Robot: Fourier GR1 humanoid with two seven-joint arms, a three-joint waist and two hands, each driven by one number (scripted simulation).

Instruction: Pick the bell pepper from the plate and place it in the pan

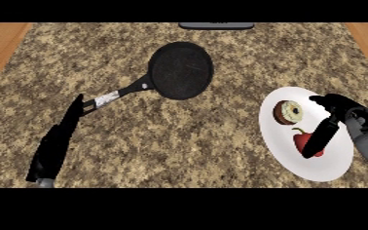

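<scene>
Red bell pepper (304, 141) lies on the white plate (287, 151), toward its near right part, green stem pointing up-left. Right hand (332, 119) over it, a finger (320, 139) laid across the pepper; cannot tell whether it grips. A cream-iced doughnut (289, 112) sits on the plate's far part. Plate is near the counter's (179, 141) right edge. Black pan (180, 70) stands mid-counter, handle running near-left. Left hand (56, 143) by the near left edge, fingers straight.
</scene>
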